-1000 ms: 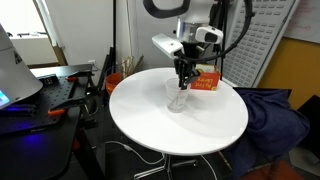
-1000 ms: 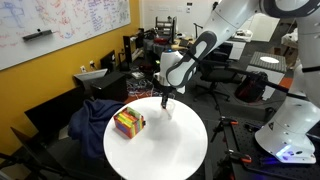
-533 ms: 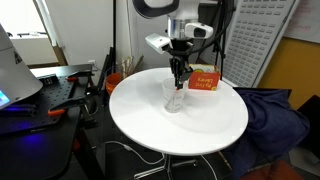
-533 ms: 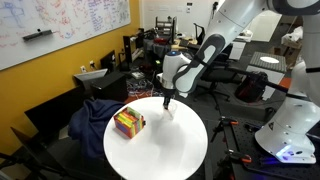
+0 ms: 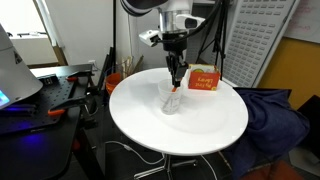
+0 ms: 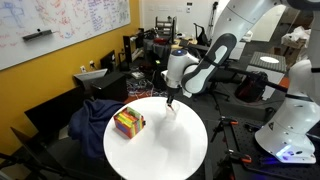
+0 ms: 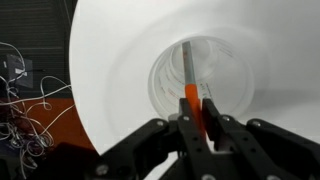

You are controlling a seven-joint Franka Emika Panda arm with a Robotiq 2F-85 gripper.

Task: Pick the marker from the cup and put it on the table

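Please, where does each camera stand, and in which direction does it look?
Exterior view: near the table, slightly above its top, facing cup and box; arm and pincer show.
Exterior view: farther, higher, looking down at the table; the long arm shows.
Wrist view: looks straight down into the cup; pincer fingers hold the marker.
Both exterior views share table, box, arm.

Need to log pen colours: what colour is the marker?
Orange-red on one end, pale whitish on the other; the wrist view shows the marker best.
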